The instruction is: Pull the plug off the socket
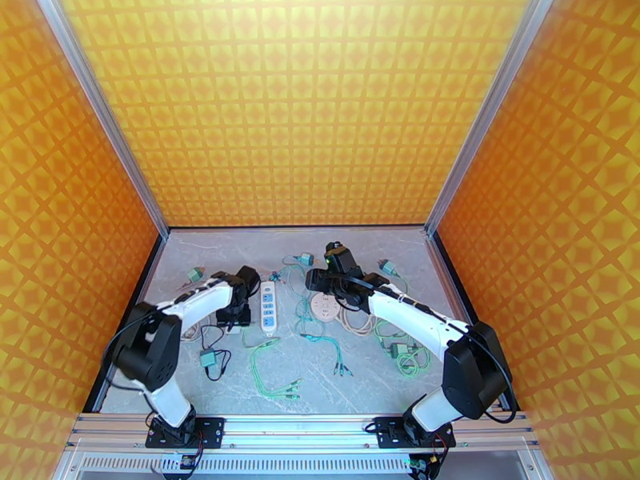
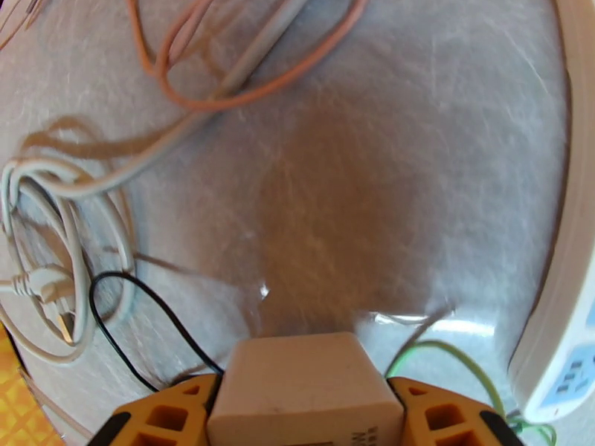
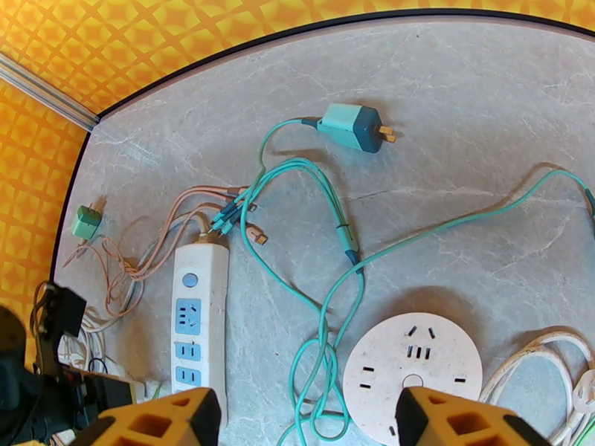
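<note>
We noted the left gripper point(image 2: 303, 401) clamped on a cream plug point(image 2: 305, 377), near but apart from the white power strip point(image 2: 567, 291). The right gripper point(image 3: 309, 407) stood wide and empty over the round socket point(image 3: 413, 362), teal cables point(image 3: 325, 343) tangled alongside.

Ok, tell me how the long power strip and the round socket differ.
The power strip is a long bar; the round socket is a flat disc. The power strip has blue outlet faces and a round button; the round socket is all white with dark slots. Both are white and lie flat on the table.
</note>
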